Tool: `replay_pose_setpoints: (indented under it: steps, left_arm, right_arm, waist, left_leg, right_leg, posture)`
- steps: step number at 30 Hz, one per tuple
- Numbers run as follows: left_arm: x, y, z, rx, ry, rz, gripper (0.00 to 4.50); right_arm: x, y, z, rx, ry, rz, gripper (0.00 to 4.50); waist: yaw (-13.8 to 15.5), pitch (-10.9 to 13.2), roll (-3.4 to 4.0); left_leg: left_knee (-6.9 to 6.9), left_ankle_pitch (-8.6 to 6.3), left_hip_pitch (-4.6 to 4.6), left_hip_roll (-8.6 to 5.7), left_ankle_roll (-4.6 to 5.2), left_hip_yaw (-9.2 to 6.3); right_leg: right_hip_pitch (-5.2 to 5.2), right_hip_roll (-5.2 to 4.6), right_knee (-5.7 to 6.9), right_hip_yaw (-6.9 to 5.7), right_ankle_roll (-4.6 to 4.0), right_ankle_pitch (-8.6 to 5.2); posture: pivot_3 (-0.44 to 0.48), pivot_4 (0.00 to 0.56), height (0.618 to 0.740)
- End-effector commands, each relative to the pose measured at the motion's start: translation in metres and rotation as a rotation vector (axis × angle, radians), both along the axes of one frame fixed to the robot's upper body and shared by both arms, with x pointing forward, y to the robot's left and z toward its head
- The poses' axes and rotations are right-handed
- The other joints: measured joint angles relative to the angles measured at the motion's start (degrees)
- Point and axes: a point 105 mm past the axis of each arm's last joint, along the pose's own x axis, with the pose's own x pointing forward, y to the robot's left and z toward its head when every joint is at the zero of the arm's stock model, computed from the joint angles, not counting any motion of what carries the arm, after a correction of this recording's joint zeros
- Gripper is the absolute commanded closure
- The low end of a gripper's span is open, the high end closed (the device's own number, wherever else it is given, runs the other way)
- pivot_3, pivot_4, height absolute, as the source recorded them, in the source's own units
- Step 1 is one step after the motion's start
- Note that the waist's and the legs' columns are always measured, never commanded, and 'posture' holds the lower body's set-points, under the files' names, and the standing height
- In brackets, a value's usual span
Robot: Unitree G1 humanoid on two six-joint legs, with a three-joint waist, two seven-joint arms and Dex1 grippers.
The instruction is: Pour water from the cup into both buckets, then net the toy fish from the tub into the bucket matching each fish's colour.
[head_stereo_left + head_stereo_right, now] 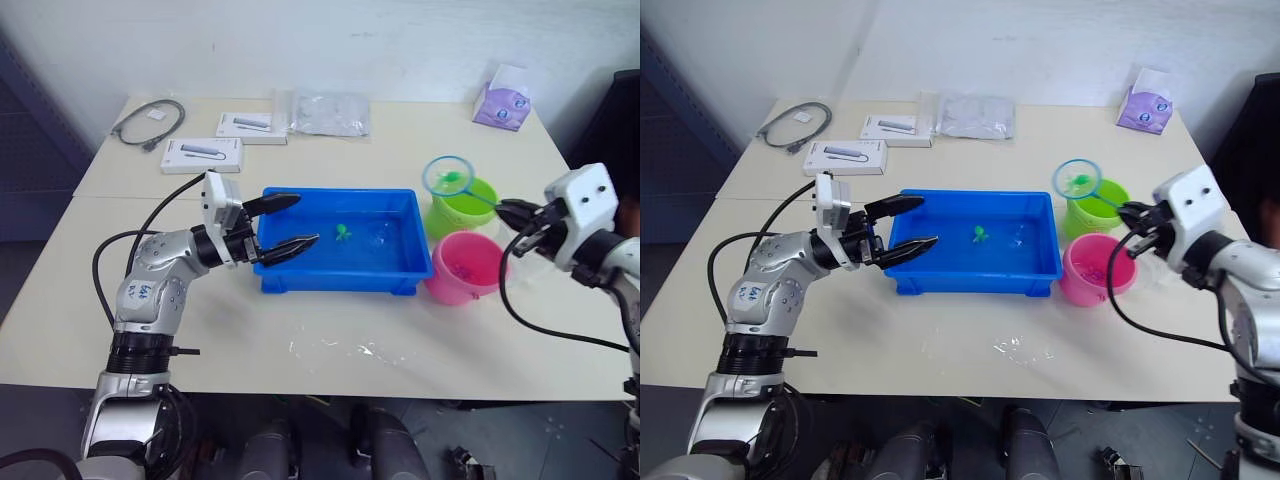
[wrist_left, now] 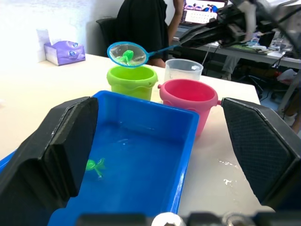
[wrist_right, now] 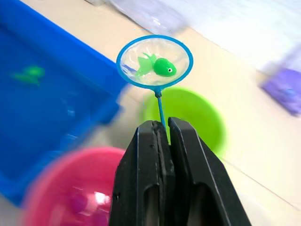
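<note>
The right claw [image 3: 163,127] is clenched on the thin handle of the net [image 3: 154,61], its two black fingers pressed together around the stick so that the hoop stands out ahead of them. The hoop hangs just above the far rim of the green bucket [image 1: 462,205], and a green fish [image 3: 157,66] lies in its mesh. That placing fits the colour rule: the catch is held over the bucket of its own colour, likely ready to be tipped in. The pink bucket [image 1: 465,266] stands just beside the green one, nearer the front edge of the counter [image 1: 330,345], and small pink shapes show blurrily inside it, probably fish already sorted. The clear cup [image 2: 183,69] stands to the right of the two buckets, out of the way, which suggests the pouring is done.

The left claw [image 1: 280,226] is released, with its fingers spread apart above the left end of the blue tub [image 1: 400,272]. It grasps nothing; by its stance it seems set to steady the tub while the other arm nets. One more green fish [image 1: 343,233] lies in the water of the tub, well apart from the net, so at least one catch remains. A little water glistens on the counter in front of the tub.
</note>
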Motion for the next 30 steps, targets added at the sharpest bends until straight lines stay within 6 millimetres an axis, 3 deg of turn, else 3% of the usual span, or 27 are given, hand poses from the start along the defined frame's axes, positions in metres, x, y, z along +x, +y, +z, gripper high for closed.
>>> replay_pose_setpoints:
  steps: [1,4,16,23,27,30]
  left_arm:
    - [-0.001,-0.007,0.01,-0.003,-0.047,-0.019,0.01]
    - [0.0,-0.01,0.01,-0.001,-0.048,-0.028,0.01]
    - [-0.002,-0.014,0.01,0.012,-0.063,-0.052,0.01]
    - [-0.002,-0.016,0.012,0.009,-0.072,-0.058,0.01]
    - [-0.002,-0.017,0.012,0.013,-0.077,-0.061,0.01]
    - [-0.001,-0.013,0.012,0.025,-0.082,-0.048,0.01]
  right_arm:
    - [0.004,-0.03,0.009,-0.22,-0.096,-0.097,4.5]
    - [0.01,-0.038,0.008,-0.365,-0.147,-0.123,4.5]
    - [0.021,-0.038,-0.004,-1.043,-0.344,-0.034,4.5]
    - [0.018,-0.037,-0.001,-1.254,-0.442,0.003,4.5]
    - [0.017,-0.035,-0.005,-1.185,-0.448,0.009,4.5]
    - [0.016,-0.03,0.016,-0.989,-0.504,-0.058,4.5]
  waist:
    - [0.0,0.0,0.0]
    - [-0.1,0.0,0.0]
    - [-0.3,0.0,0.03]
    - [-0.3,0.0,0.03]
    - [-0.2,0.0,0.03]
    - [-0.2,0.0,0.03]
  left_leg:
    - [0.0,0.0,0.0,0.0,0.0,0.0]
    - [0.0,0.01,0.01,0.0,0.01,0.04]
    - [-0.01,0.08,0.03,0.04,-0.11,0.04]
    - [-0.01,0.1,0.02,0.07,-0.16,0.02]
    - [0.0,0.1,0.02,0.07,-0.16,0.0]
    - [0.0,0.1,0.03,0.07,-0.16,-0.01]
  right_leg:
    - [0.0,0.0,0.0,0.0,0.0,0.0]
    - [0.01,0.0,0.0,0.02,0.0,0.0]
    - [0.0,-0.07,0.0,0.07,0.0,0.0]
    - [0.01,-0.08,-0.01,0.14,0.0,0.0]
    - [0.04,-0.06,-0.04,0.14,0.0,0.0]
    - [0.05,-0.02,-0.04,0.13,0.0,0.0]
  posture:
    - [0.0,0.15,0.74]
    - [0.0,0.15,0.74]
    - [0.0,0.15,0.74]
    - [0.0,0.15,0.74]
    - [0.0,0.15,0.74]
    - [0.0,0.15,0.74]
